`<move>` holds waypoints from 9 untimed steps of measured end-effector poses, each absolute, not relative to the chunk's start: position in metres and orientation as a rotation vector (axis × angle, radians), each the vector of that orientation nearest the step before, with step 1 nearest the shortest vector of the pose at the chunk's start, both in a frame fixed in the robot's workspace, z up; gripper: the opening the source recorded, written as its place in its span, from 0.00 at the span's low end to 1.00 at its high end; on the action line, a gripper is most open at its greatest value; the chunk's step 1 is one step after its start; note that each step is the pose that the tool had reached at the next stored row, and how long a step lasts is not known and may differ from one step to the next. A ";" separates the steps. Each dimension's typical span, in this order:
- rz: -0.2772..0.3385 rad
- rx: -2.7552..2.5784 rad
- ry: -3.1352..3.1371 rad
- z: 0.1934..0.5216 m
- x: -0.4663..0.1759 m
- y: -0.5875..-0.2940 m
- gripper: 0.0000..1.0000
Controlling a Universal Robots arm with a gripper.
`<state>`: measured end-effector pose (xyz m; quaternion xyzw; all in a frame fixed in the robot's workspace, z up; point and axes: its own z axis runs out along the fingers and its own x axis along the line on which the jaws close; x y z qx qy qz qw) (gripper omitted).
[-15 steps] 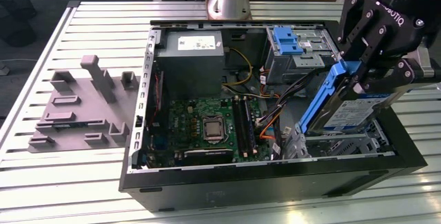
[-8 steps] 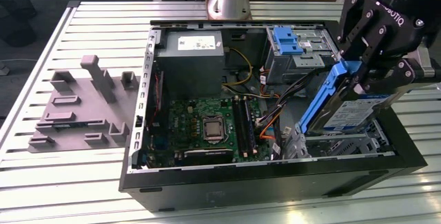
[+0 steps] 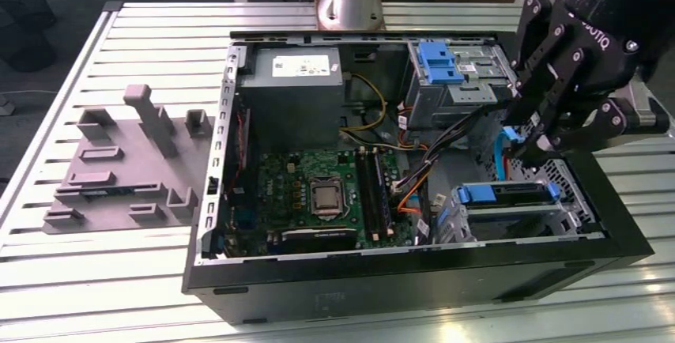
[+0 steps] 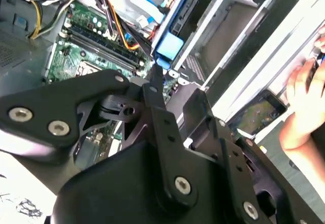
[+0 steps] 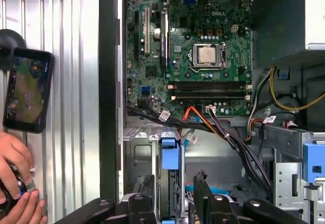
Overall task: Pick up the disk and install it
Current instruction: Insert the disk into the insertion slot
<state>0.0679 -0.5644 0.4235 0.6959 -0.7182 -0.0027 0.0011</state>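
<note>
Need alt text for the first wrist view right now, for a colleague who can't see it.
The black gripper hangs over an open computer case, its fingers either side of a blue-framed disk standing in the drive bay. Beyond lies the green motherboard; outside the case, a hand rests near a phone.

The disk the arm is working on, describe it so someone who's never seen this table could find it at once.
Start at the open black computer case lying on the slatted table. At its end on the exterior view's right, the black gripper hangs over a metal drive cage. The disk sits there, clipped in a blue frame; the other blue bracket, near the arm's base, carries no drive.
</note>
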 end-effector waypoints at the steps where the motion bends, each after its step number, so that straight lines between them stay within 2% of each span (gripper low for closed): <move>1: -0.008 2.185 -2.255 0.422 0.068 -0.564 0.44; 3: -0.008 2.184 -2.255 0.418 0.068 -0.564 0.42; 4: -0.008 2.184 -2.255 0.416 0.068 -0.564 0.36; 5: -0.008 2.185 -2.254 0.414 0.068 -0.564 0.36; 7: -0.008 2.185 -2.254 0.411 0.068 -0.564 0.24; 8: -0.008 2.185 -2.254 0.409 0.068 -0.564 0.24; 9: -0.008 2.186 -2.254 0.407 0.068 -0.564 0.18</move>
